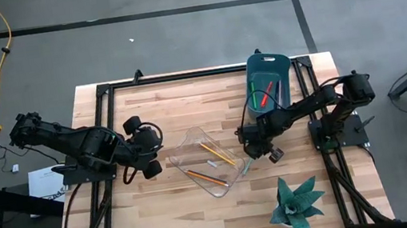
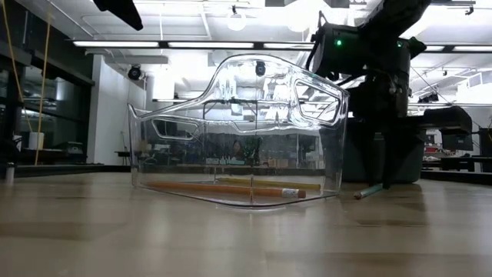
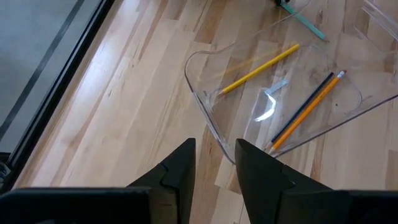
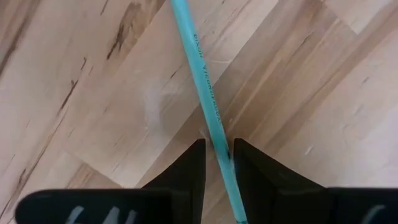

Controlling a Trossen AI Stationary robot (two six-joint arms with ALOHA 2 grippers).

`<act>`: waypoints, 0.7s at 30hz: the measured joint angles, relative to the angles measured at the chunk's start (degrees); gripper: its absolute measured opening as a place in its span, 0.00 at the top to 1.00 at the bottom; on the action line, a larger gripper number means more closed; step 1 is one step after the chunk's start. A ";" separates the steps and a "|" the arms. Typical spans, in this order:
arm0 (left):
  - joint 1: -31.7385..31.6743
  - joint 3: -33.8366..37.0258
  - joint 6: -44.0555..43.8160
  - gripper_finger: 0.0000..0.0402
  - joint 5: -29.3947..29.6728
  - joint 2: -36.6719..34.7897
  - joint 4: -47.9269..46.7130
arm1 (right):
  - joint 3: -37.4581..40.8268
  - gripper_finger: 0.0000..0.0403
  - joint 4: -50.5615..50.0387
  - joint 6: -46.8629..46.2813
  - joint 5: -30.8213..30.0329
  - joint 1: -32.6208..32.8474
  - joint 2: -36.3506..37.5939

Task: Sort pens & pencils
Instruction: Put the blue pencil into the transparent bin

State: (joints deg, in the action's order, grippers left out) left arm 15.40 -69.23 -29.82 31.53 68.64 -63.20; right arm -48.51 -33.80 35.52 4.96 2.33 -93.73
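Note:
The pale teal pencil [image 4: 202,68] lies on the wood just right of the clear bin [image 1: 191,138] and also shows in the low view [image 2: 369,190]. My right gripper [image 4: 217,152] stands over it, not yet shut on its shaft. Inside the clear bin [image 3: 205,106] lie a yellow pencil [image 3: 261,68] and an orange pencil [image 3: 311,106] with a dark stick beside it. A green pen [image 1: 259,93] and a red-orange pen [image 1: 267,97] lie in the teal bin [image 1: 276,61]. My left gripper [image 3: 216,155] is open and hovers left of the clear bin. My right gripper has the teal pencil between its two fingers, on the shaft [image 4: 214,127] partway along. The fingers come from above, pointing down, and lie across it. The pencil rests on the table, with the rest of its length running out ahead of the fingers.
A teal spiky plant-like ornament [image 1: 298,203] sits near the table's near right corner. The teal bin stands at the far right edge, behind the right arm. Bare wood [image 1: 146,106] lies between the clear bin and the far edge. A black frame edges the table.

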 joint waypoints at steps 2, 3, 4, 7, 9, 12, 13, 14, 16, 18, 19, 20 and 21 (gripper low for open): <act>0.00 0.00 0.01 0.75 0.00 0.00 0.00 | 0.00 0.81 0.22 -0.12 -0.01 0.00 -0.14; 0.00 0.00 0.02 0.75 0.00 0.00 0.00 | 0.00 0.81 0.64 -0.13 -0.01 0.00 -0.13; 0.00 0.00 0.02 0.75 0.00 0.00 0.00 | 0.00 0.81 1.05 -0.13 -0.01 0.00 -0.13; 0.00 0.00 0.02 0.75 0.00 0.00 0.00 | 0.00 0.81 0.96 -0.14 -0.01 0.00 -0.13; 0.00 0.00 0.02 0.75 0.00 0.00 0.00 | 0.00 0.81 1.23 -0.16 -0.01 0.00 -0.13; 0.00 0.00 0.02 0.75 0.00 0.00 0.01 | 0.00 0.81 1.15 -0.56 -0.01 0.00 -0.13; 0.00 0.00 0.02 0.75 0.00 0.00 0.01 | 0.07 0.81 1.25 -0.56 -0.01 0.00 -0.18; 0.00 0.00 0.02 0.75 0.00 0.00 0.00 | 0.29 0.81 1.44 -0.56 -0.01 0.00 -0.24; 0.00 0.00 0.02 0.75 0.00 0.00 0.00 | 0.87 0.81 1.67 -0.56 0.02 0.00 -0.24; 0.00 0.00 0.02 0.75 0.00 0.00 0.00 | 1.37 0.81 1.94 -0.56 0.04 -0.02 -0.10; 0.00 0.00 0.02 0.75 0.00 0.00 0.02 | 1.40 0.81 1.89 -0.57 0.04 -0.02 -0.09; 0.00 0.00 0.02 0.75 0.00 0.00 0.00 | 1.40 0.81 1.89 -0.56 0.04 -0.02 -0.09; 0.00 0.00 0.02 0.75 0.00 0.00 0.00 | 1.40 0.81 2.03 -0.58 0.02 -0.02 -0.09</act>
State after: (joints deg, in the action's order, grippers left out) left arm 15.40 -69.23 -29.80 31.53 68.64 -63.20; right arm -47.11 -31.77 34.94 4.97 2.31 -93.82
